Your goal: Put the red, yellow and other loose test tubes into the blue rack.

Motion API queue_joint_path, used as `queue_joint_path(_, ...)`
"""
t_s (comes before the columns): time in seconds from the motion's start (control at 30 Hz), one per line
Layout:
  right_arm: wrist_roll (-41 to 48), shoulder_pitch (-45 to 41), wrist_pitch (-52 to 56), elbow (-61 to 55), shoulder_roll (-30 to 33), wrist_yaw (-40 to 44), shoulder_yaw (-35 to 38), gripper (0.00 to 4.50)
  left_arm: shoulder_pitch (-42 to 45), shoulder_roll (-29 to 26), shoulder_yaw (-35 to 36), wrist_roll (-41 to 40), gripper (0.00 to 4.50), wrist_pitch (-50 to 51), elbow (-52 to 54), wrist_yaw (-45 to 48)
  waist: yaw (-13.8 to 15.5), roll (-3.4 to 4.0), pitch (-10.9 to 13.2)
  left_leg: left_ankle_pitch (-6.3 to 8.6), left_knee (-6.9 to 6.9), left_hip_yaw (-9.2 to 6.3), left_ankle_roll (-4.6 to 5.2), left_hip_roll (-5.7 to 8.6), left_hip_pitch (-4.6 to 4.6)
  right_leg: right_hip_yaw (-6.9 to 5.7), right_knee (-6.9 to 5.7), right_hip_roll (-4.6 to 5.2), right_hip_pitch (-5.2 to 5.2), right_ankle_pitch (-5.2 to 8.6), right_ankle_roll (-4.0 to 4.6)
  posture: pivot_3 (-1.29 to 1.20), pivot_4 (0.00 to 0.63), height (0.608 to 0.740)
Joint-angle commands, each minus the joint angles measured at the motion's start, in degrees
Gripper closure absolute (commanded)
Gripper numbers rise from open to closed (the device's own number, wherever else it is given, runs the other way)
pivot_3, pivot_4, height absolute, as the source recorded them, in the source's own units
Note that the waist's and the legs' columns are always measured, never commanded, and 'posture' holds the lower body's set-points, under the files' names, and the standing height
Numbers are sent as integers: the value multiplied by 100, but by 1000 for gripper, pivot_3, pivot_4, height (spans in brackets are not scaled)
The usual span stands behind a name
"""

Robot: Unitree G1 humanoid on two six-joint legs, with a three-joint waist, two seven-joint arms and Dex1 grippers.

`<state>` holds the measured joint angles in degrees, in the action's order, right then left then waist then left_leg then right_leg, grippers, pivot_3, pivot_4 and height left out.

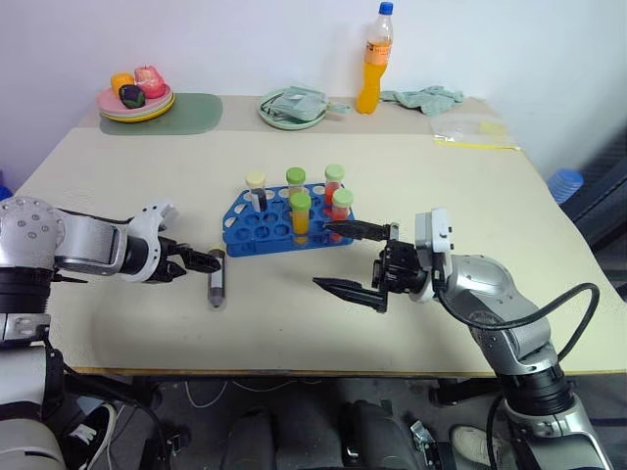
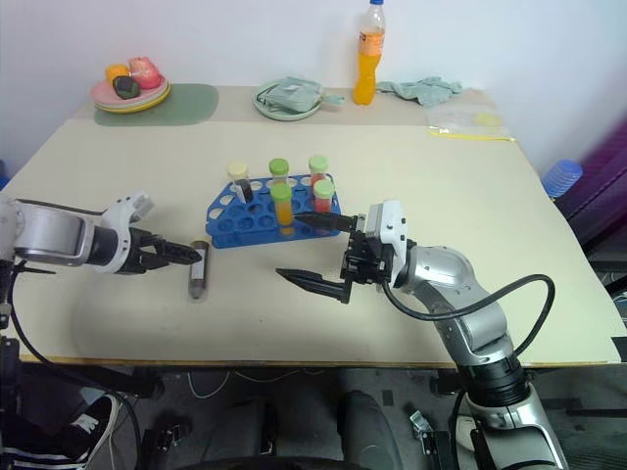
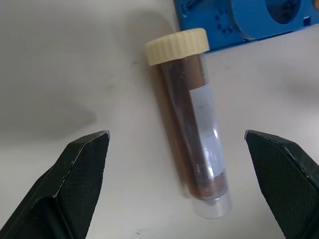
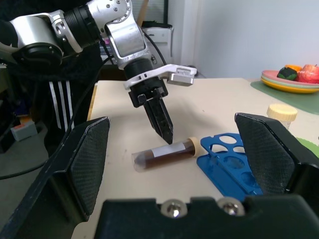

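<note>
Left eye view: left gripper (image 1: 209, 260) comes in from the left edge, arm about level, fingers wide open and empty, tips just beside the cap end of one loose test tube (image 1: 217, 284). That tube lies flat on the tabletop (image 1: 411, 186), lower left of centre, just in front of the blue rack (image 1: 257, 231). Rack sits mid-frame and holds five upright tubes: one cream-capped (image 1: 256, 186), four green-capped. Right gripper (image 1: 351, 262) at centre right, arm bent in from the lower right, pointing toward frame left, fingers spread wide, nothing held. At the top of the frame: one fruit plate (image 1: 135, 101), one orange drink bottle (image 1: 374, 59), one green plate with cloth (image 1: 293, 108).

Left wrist view: both black fingers (image 3: 75, 174) far apart at the lower corners, the brown-filled tube between them, not touched; rack corner at the top right.

Right wrist view: own fingers (image 4: 87, 164) wide apart, empty; the left gripper's tips point down at the tube's cap end, contact unclear.
</note>
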<state>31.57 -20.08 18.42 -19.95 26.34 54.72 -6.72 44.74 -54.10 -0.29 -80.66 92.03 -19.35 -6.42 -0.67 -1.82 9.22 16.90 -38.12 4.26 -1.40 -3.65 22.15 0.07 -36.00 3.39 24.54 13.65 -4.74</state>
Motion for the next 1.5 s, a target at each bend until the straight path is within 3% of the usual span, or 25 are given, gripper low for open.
queue_joint_path(0.03, 18, -26, 7, -205, -50, -52, -49, 67, 159, 100, -30, -713, 0, 47, -162, -835, -2, 0, 0, -1, 0, 1, -1, 2, 0, 0, -1, 2, 0, 0, 0, 0, 150, 740)
queue_joint_path(0.3, 43, -78, 125, -243, -28, -156, -52, 67, -126, 950, 360, -1535, 0, -281, -228, -2706, 22, 5, -4, -12, 0, -1, -21, 9, -5, -2, -6, 10, -5, -1, -2, 0, 150, 740)
queue_joint_path(0.53, 48, -97, 201, -285, -32, -218, -51, 67, -632, 971, 64, -2901, 0, -1036, 159, -3989, 36, 7, -6, -19, 0, -5, -34, 21, -18, -2, -9, 25, -19, -1, -1, 0, 150, 740)
queue_joint_path(0.63, 36, -121, 197, -259, -49, -231, -61, 0, -748, 1151, 74, -3218, 853, -1420, 344, -4471, 47, 7, -6, -19, 0, -6, -34, 23, -21, -1, -9, 27, -22, 0, 0, 0, 150, 740)
queue_joint_path(0.8, 22, -115, 193, -268, -44, -246, -79, 0, -785, 1370, 231, -3234, 3411, -1518, 452, -4774, 141, 6, -6, -20, 0, -5, -34, 28, -18, -2, -3, 26, -23, 1, 3, 0, 150, 740)
queue_joint_path(0.83, 15, -114, 188, -263, -44, -253, -81, 0, -797, 1360, 246, -3234, 3743, -1505, 457, -4785, 141, 6, -6, -20, 0, -6, -34, 31, -17, -2, -2, 26, -23, 2, 4, 0, 150, 740)
queue_joint_path(1.0, -15, -74, 157, -256, -34, -264, -88, 0, -952, 1340, 558, -3234, 3758, -1881, 709, -5199, 131, 5, -6, -21, 0, -7, -36, 32, -17, -2, -2, 25, -23, 3, 5, 0, 150, 740)
queue_joint_path(1.17, -38, 6, 130, -270, -7, -246, -57, 0, -1303, 852, 779, -3234, 3758, -2369, 1515, -5377, 65, 2, -4, -26, 1, -10, -46, 26, -17, -2, -3, 19, -21, 8, 14, 0, 150, 740)
queue_joint_path(1.23, -50, 31, 118, -265, 8, -235, -45, 0, -1370, 587, 870, -2384, 3758, -2439, 2108, -4727, 34, 2, -3, -28, 4, -11, -49, 22, -17, -3, -3, 17, -20, 8, 15, 0, 150, 740)
queue_joint_path(1.37, -80, 59, 78, -227, 29, -210, -12, 0, -1876, 875, 1378, -1727, 3758, -3360, 2780, -4403, 25, 5, -3, -31, 7, -8, -54, 26, -15, -4, 3, 20, -19, 10, 19, 0, 150, 740)
queue_joint_path(1.4, -84, 65, 69, -222, 35, -208, 1, 0, -1971, 731, 1326, -1187, 3758, -3400, 3049, -3870, 26, 4, -2, -31, 7, -6, -54, 26, -15, -3, 3, 22, -21, 10, 19, 0, 150, 740)
queue_joint_path(1.47, -86, 74, 63, -224, 56, -220, 44, 0, -2325, 949, 1524, -530, 3758, -3898, 3535, -3232, 16, 3, -2, -31, 7, -7, -55, 26, -12, -4, 6, 19, -20, 10, 19, 0, 150, 740)
queue_joint_path(1.5, -107, 82, 62, -237, 48, -272, 61, 0, -2567, 915, 1347, 294, 3758, -4482, 3961, -2257, 16, 4, -2, -31, 8, -6, -55, 26, -12, -4, 8, 19, -19, 10, 19, 0, 150, 740)
